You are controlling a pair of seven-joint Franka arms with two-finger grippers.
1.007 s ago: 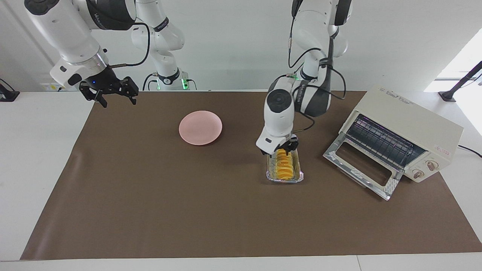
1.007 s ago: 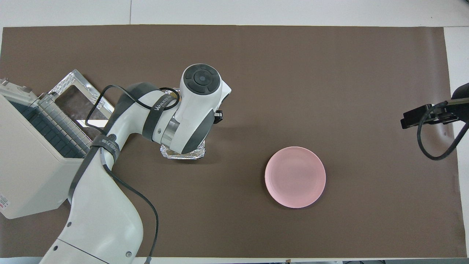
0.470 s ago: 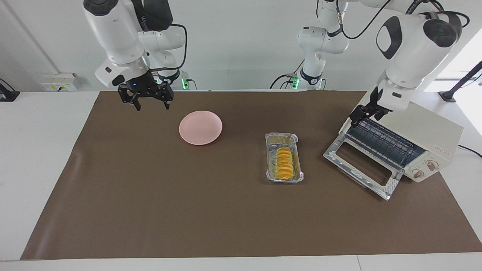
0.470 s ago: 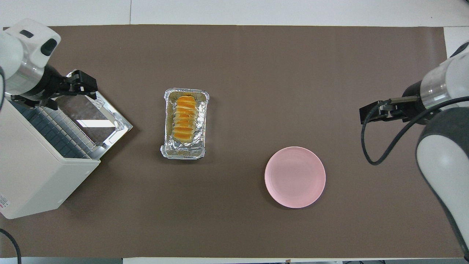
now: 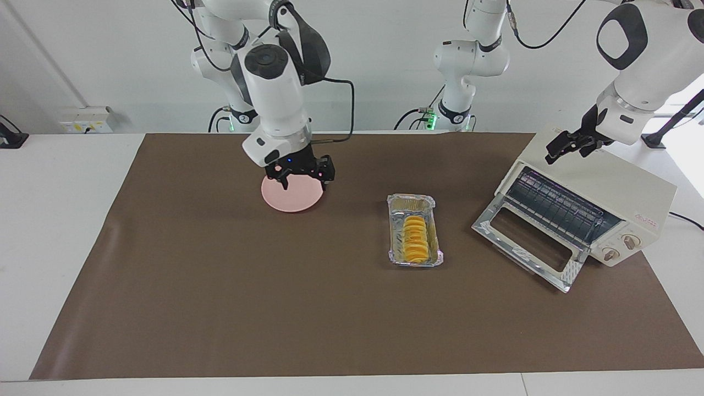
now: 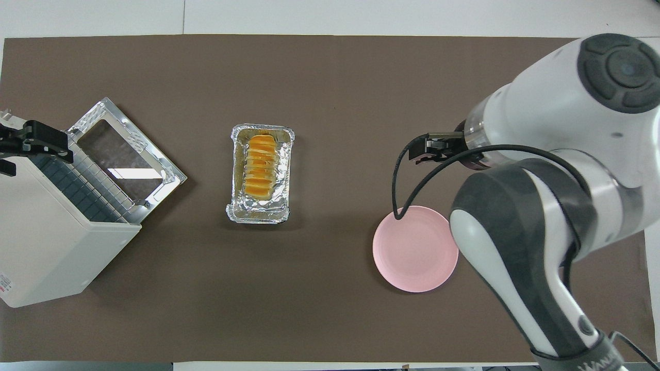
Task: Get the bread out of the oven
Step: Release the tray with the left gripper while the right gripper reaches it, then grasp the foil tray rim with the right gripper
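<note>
The golden ridged bread lies in a silver foil tray on the brown mat, beside the oven and outside it; it also shows in the overhead view. The cream oven stands at the left arm's end with its glass door dropped open and its wire rack bare. My left gripper hangs open and empty over the oven's top edge. My right gripper is open and empty, high over the mat beside the pink plate.
The foil tray lies lengthwise between the plate and the oven. The open door juts out over the mat toward the tray. The right arm's bulk covers the mat at its own end in the overhead view.
My left gripper left the tray with the bread and rose over the oven's top. My right gripper swung from its end of the mat to above the mat beside the pink plate and came lower.
</note>
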